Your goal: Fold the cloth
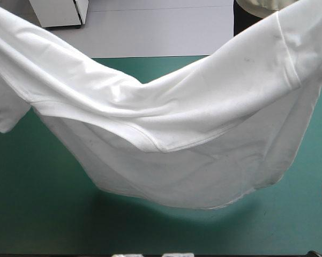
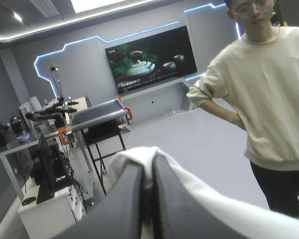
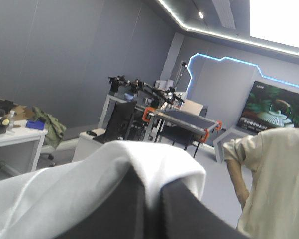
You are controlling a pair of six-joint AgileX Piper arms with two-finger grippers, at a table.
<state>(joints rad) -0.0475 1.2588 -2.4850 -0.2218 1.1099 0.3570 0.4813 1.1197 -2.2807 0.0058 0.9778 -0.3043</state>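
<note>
The T-shirt hangs in the air over the table, slung between the two arms like a hammock. Its ends rise to the upper left and upper right, and its middle sags low over the table's centre, seemingly just clear of the teal-green cover. A stitched band curves across the sag. The left gripper has its jaws all but closed, pinching white cloth that drapes over them. The right gripper grips a fold the same way. The step in hand looks like laying the T-shirt out flat. To do it well, both arms should hold level height and even tension, let the sagging edge touch down first, then draw the rest smoothly across so it lands without wrinkles.
</note>
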